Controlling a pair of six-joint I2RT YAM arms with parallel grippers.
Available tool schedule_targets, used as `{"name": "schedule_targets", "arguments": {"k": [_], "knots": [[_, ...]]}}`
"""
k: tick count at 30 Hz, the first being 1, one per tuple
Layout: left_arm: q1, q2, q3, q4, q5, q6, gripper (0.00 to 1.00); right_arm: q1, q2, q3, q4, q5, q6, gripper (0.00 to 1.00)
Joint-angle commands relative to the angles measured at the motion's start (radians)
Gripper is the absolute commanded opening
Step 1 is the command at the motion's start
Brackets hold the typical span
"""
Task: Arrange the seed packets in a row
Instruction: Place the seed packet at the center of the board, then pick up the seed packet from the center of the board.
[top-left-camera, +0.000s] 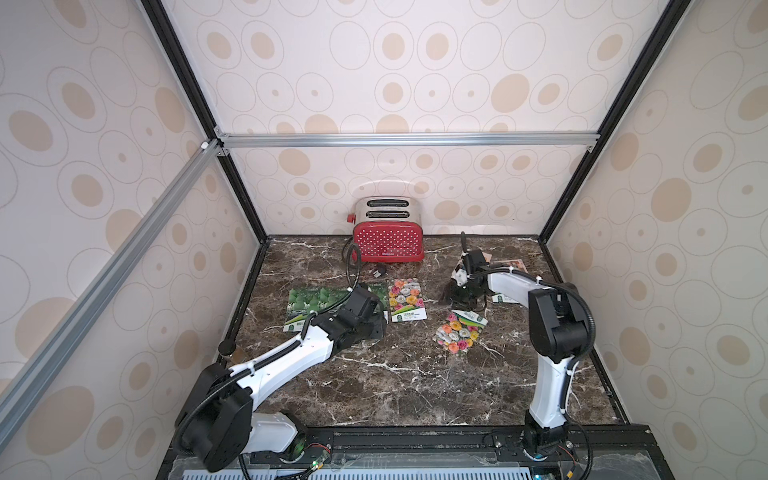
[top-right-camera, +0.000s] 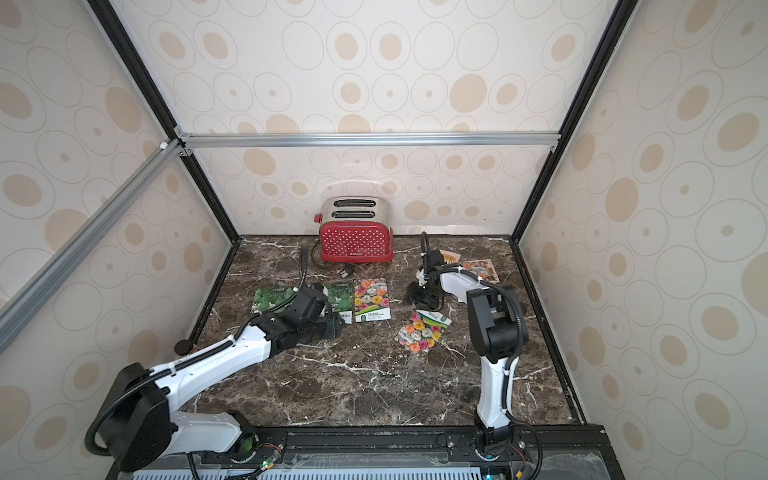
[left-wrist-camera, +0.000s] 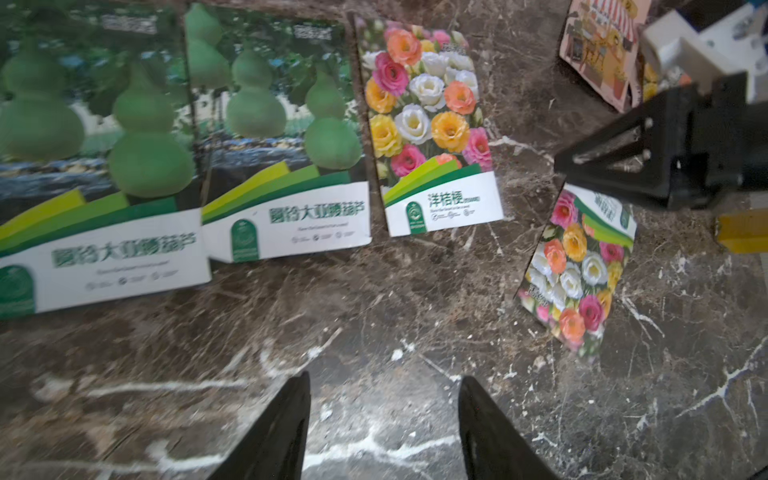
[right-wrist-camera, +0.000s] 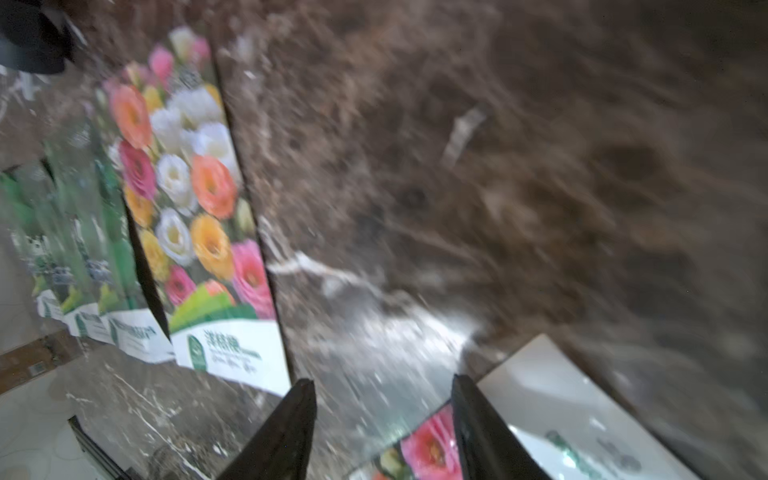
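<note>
Three green gourd seed packets (left-wrist-camera: 95, 166) (left-wrist-camera: 274, 137) and a flower packet (top-left-camera: 407, 299) lie side by side at the left of the marble table. A second flower packet (top-left-camera: 459, 332) lies tilted to their right. Orange-pink shop packets (top-left-camera: 513, 266) sit at the back right, partly behind the right arm. My left gripper (left-wrist-camera: 384, 376) is open over bare table in front of the gourd packets. My right gripper (right-wrist-camera: 382, 378) hovers open, holding nothing, just behind the tilted flower packet (right-wrist-camera: 432, 449), whose end shows below its fingers.
A red polka-dot toaster (top-left-camera: 388, 241) stands at the back wall, its cord and plug (top-left-camera: 380, 272) lying just behind the row. A small dark-lidded jar (top-left-camera: 227, 347) sits at the table's left edge. Papered walls enclose three sides.
</note>
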Motion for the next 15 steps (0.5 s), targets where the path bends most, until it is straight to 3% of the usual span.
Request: {"name": "schedule_targets", "arguments": {"k": [1, 8, 15], "knots": [[-0.043, 0.129, 0.157, 0.033, 0.060, 0.075, 0.57, -0.019, -0.154, -0.144, 0.020, 0.030, -0.005, 0.57], [-0.092, 0.380, 0.350, 0.035, 0.165, 0.105, 0.54, -0.048, -0.368, -0.399, 0.104, -0.015, 0.025, 0.57], [-0.125, 0.433, 0.392, 0.014, 0.195, 0.108, 0.55, -0.099, -0.467, -0.445, 0.030, 0.026, -0.002, 0.57]]}}
